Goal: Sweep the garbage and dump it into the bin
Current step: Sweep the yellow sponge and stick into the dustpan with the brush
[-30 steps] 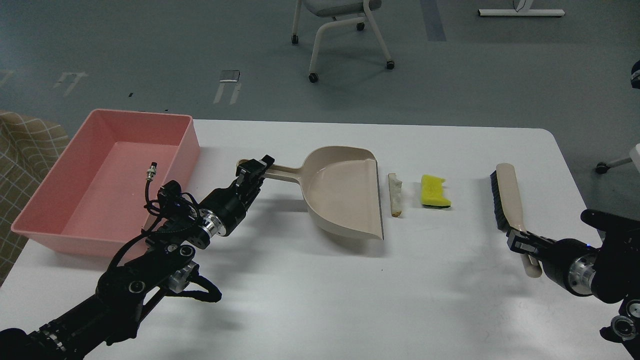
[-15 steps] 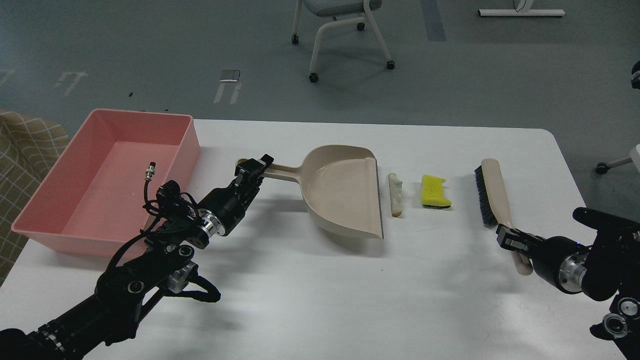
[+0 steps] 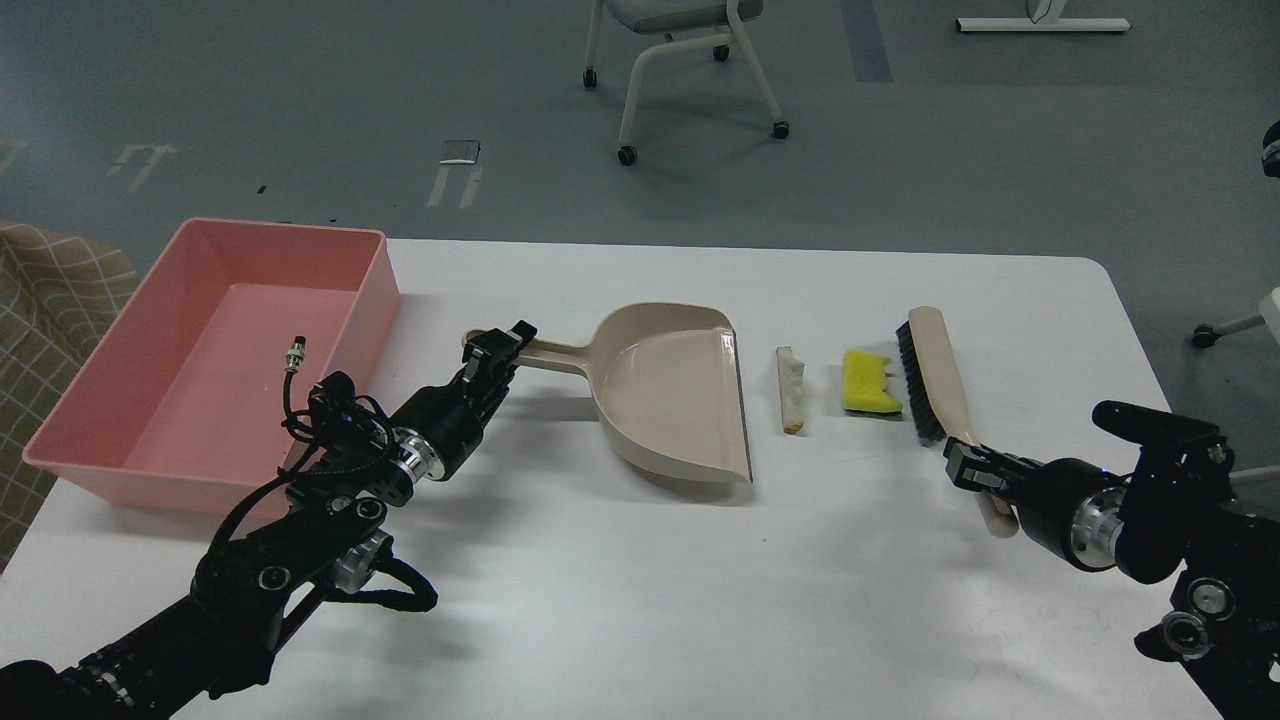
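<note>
The yellow sponge point(image 3: 868, 382) with its dark green backing and the white bread slice point(image 3: 790, 389) with brown crust lie on the white table point(image 3: 640, 600). The bread is just right of the mouth of the beige dustpan point(image 3: 672, 392). My left gripper point(image 3: 497, 352) is shut on the dustpan's handle. My right gripper point(image 3: 972, 470) is shut on the handle of the beige brush point(image 3: 932, 375). The brush's black bristles are right beside the sponge's right edge. The pink bin point(image 3: 215, 360) stands at the far left, nothing inside it.
A rolling chair point(image 3: 680, 60) stands on the floor beyond the table. A checked cushion point(image 3: 50, 300) is left of the bin. The table's right edge runs close behind my right arm.
My right gripper has carried the brush leftward until its bristles reach the sponge. My left gripper has drawn the dustpan slightly left, widening the gap to the bread.
</note>
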Motion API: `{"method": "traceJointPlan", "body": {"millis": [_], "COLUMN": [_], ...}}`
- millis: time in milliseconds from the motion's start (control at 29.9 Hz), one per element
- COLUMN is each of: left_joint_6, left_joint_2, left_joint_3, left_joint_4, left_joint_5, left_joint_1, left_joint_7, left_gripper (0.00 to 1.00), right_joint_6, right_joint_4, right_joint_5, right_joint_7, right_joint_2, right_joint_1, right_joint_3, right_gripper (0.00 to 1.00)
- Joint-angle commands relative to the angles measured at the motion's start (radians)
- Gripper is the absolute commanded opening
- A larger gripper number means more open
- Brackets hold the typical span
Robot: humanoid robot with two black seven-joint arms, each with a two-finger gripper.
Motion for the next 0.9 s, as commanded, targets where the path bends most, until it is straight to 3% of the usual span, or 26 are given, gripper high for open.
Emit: {"method": "traceJointPlan", "body": {"millis": [0, 535, 869], "left_joint_6": [0.013, 0.018, 0.018], "left_joint_2": [-0.003, -0.006, -0.005], "left_joint_3": [0.0, -0.002, -0.002], "left_joint_4": [0.009, 0.009, 0.009], "left_joint_5": [0.0, -0.001, -0.003], "left_joint_1": [0.001, 0.001, 0.001], "left_joint_7": [-0.013, -0.03, -0.036], "left_gripper": [0.0, 0.0, 0.0], "right_joint_6": [0.0, 0.0, 0.0], "right_joint_4": [0.004, -0.041, -0.025], "right_joint_5": [0.0, 0.051, 0.095], "right_joint_7": [0.001, -0.011, -0.013], "right_joint_2": [0.03, 0.158, 0.321], "right_joint_1": [0.028, 0.177, 0.211], "right_joint_3": [-0.048, -0.26, -0.211], "right_gripper": [0.0, 0.0, 0.0]}}
